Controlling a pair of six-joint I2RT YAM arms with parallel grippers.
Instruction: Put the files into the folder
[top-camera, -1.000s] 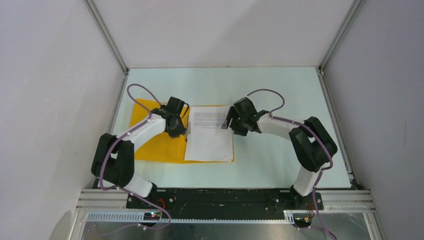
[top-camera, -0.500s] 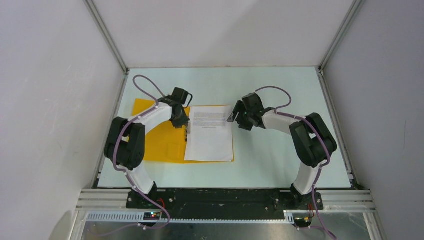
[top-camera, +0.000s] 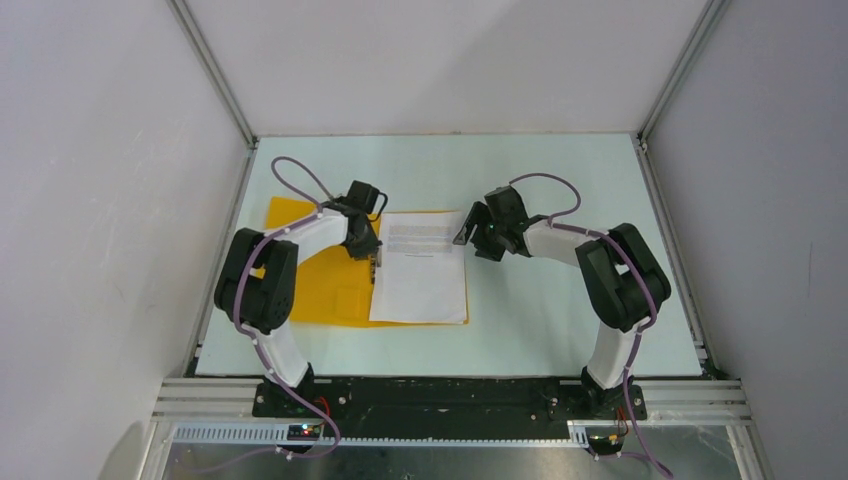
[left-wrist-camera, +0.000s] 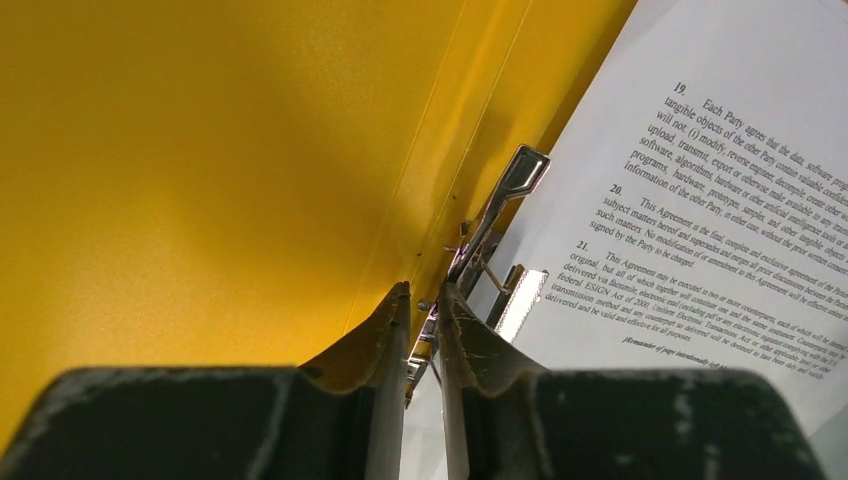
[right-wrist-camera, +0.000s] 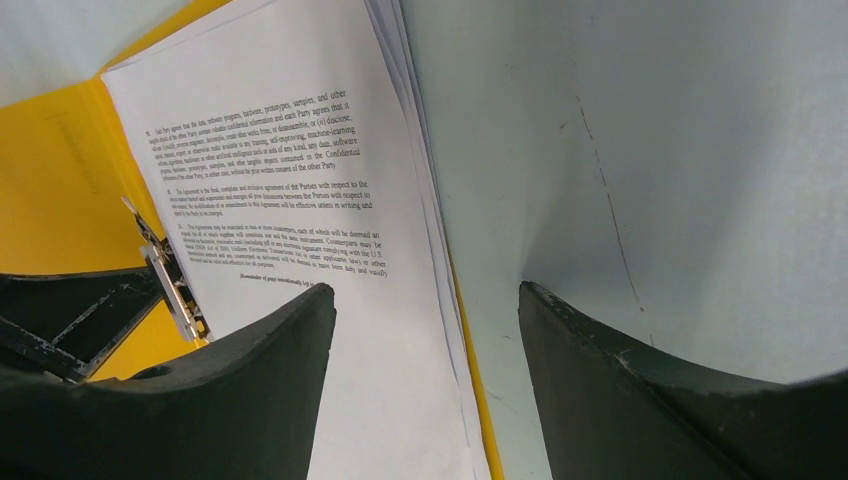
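Top view: the folder (top-camera: 310, 285) lies open on the table (top-camera: 560, 180), toward 9 o'clock of its middle. The files (top-camera: 420, 285) are stacked on the folder's 3 o'clock leaf, and their 9 o'clock edge meets the clip (left-wrist-camera: 505, 200) at the spine.

Left gripper (left-wrist-camera: 422, 300): the fingers are drawn almost together, with the near end of the clip's metal showing, not yet pinched, in the slit between them. Right gripper (right-wrist-camera: 425, 292): the fingers are spread wide with nothing between them. It hangs just off the stack's 3 o'clock edge, near the 1 o'clock corner.

Step in hand, as we judge it: the sheets are already on the leaf and the work is now at the clip. We cannot tell whether the clip bar sits over or under the paper edge.

Next move, as we judge it: work the lever so the bar clamps the 9 o'clock margin. The right gripper should steady the stack so it does not slide. After that the cover has to be closed from 9 o'clock.

Against one second ago: the left elbow has swung up from 7 o'clock toward the folder, while its fingers stay at the clip. The right gripper has backed slightly toward 3 o'clock, off the sheet corner. Against half a second ago there is almost no change.
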